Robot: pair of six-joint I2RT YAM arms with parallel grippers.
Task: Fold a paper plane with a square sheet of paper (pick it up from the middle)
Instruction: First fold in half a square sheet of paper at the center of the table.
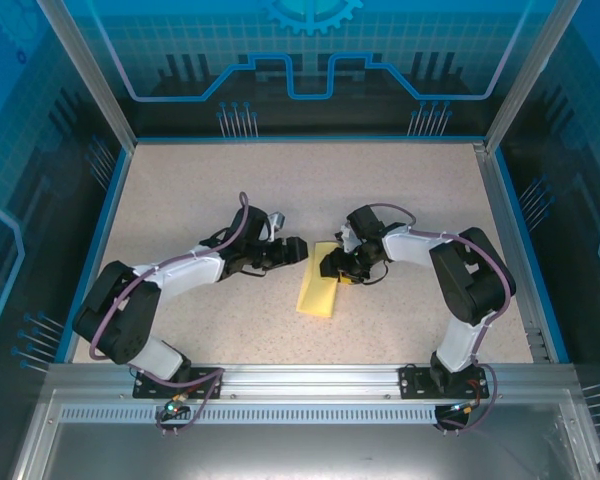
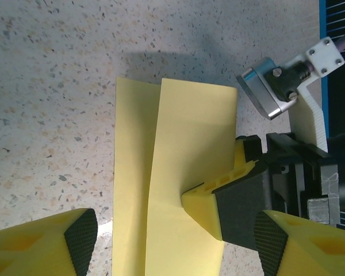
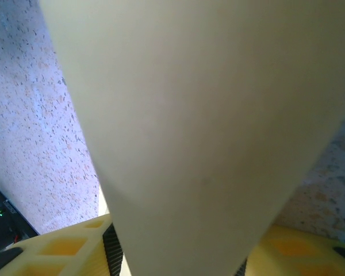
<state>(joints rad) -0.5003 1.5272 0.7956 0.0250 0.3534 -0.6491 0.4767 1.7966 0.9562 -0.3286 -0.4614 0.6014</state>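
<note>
So, the square sheet of paper point(image 1: 316, 292) is lying on the table point(image 1: 220, 190) right between my two arms. It's already doubled into a long strip, with one flap overlapping the other layer and not looking fully pressed flat (from my left wrist its edge seems to bow a little). There's no nose point and no wings, so I'd call this an early lengthwise fold, a long way from a plane.

My right gripper point(image 1: 340, 266) is at the strip's right edge, toward the far end. One of its fingers point(image 2: 210, 201) sits on top of the flap. In the right wrist view the paper runs up from between the two fingers, which look parted. Whether they're actually gripping that flap or just straddling it, I can't tell.

My left gripper point(image 2: 175, 238) hangs over the strip with its fingers spread wide, one on each side of the paper, touching nothing that I can see.

Next, I reckon left comes down and pins the fold so the crease sets, with right holding the flap lined up. Thin paper probably slides easily, so press straight down and don't drag sideways.
</note>
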